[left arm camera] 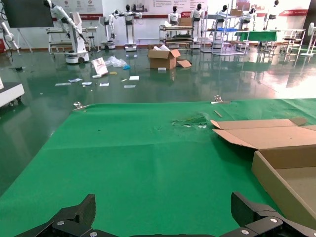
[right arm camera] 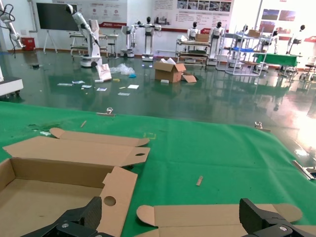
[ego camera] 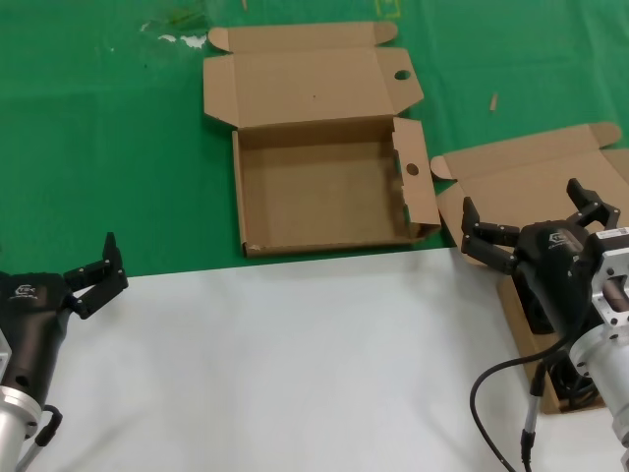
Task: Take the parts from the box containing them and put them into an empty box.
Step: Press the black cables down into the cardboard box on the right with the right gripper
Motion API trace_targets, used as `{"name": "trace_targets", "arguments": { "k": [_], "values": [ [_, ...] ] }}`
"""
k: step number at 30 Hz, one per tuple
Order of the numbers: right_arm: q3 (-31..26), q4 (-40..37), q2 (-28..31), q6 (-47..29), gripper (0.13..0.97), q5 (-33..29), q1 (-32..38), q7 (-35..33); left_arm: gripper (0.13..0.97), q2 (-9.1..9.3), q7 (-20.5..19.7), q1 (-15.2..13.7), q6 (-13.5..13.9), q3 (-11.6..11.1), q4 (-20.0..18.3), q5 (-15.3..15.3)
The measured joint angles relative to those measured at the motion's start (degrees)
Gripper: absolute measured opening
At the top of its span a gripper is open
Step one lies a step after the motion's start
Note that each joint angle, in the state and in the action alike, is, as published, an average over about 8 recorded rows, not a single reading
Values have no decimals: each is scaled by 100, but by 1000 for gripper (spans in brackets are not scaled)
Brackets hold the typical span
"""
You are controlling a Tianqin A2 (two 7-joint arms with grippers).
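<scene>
The empty box (ego camera: 324, 187) with round holes in its lid and side flap lies open at the middle of the green mat. It also shows in the left wrist view (left arm camera: 286, 170) and the right wrist view (right arm camera: 49, 190). The holeless box (ego camera: 531, 167) lies open at the right, its tray mostly hidden under my right arm. Its lid shows in the right wrist view (right arm camera: 212, 215). Black parts (ego camera: 568, 391) show in it beside the arm. My right gripper (ego camera: 526, 208) (right arm camera: 170, 212) is open and empty above this box's lid hinge. My left gripper (ego camera: 101, 275) (left arm camera: 163, 207) is open and empty at the left.
A white table surface (ego camera: 295, 364) fills the foreground, and the green mat (ego camera: 98, 118) lies beyond it. Small scraps (ego camera: 177, 37) lie at the mat's far left, and a small stick (ego camera: 494, 100) lies right of the empty box.
</scene>
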Motion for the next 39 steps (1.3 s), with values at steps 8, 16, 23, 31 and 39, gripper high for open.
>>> {"name": "trace_targets", "arguments": {
  "k": [8, 16, 23, 31, 39],
  "values": [
    [0, 0, 0, 0, 966, 0, 0, 0, 963, 0, 0, 0, 0, 0, 0, 0],
    [0, 0, 0, 0, 966, 0, 0, 0, 944, 0, 0, 0, 0, 0, 0, 0],
    [-88, 59, 238, 209, 966, 194, -110, 110, 900, 0, 0, 0, 0, 0, 0, 0],
    [-525, 342, 1447, 438, 966, 723, -352, 322, 798, 0, 0, 0, 0, 0, 0, 0],
    [-316, 815, 3462, -959, 966, 256, -803, 1168, 649, 0, 0, 0, 0, 0, 0, 0]
  ]
}}
